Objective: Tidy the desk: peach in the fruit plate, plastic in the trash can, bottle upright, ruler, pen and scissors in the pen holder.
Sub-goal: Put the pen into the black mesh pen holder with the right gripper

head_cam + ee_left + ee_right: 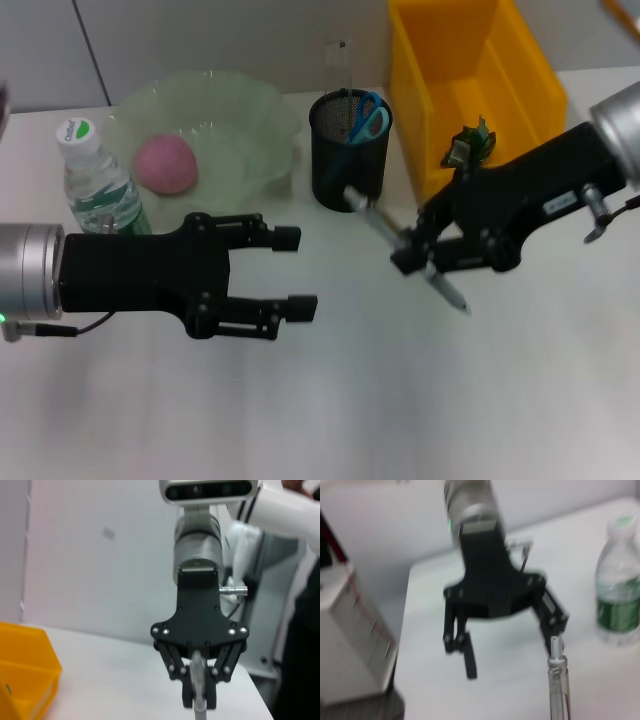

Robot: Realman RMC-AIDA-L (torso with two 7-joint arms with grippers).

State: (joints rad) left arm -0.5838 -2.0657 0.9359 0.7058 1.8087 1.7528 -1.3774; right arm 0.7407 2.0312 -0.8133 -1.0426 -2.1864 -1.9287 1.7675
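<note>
My right gripper (412,240) is shut on a silver pen (440,285), held slanted above the table just right of the black mesh pen holder (350,150); the left wrist view shows the same gripper (199,692) gripping the pen (199,672). Blue-handled scissors (368,115) and a clear ruler (340,60) stand in the holder. The pink peach (165,163) lies in the green fruit plate (255,110). A bottle (95,185) stands upright beside it. Green plastic (472,143) sits at the near end of the yellow trash can (470,70). My left gripper (295,273) hovers open and empty.
The trash can stands at the back right, close behind my right arm. Plate, bottle and holder line the back of the white table (330,410). In the right wrist view the open left gripper (515,650) and bottle (620,605) show beyond the pen (557,680).
</note>
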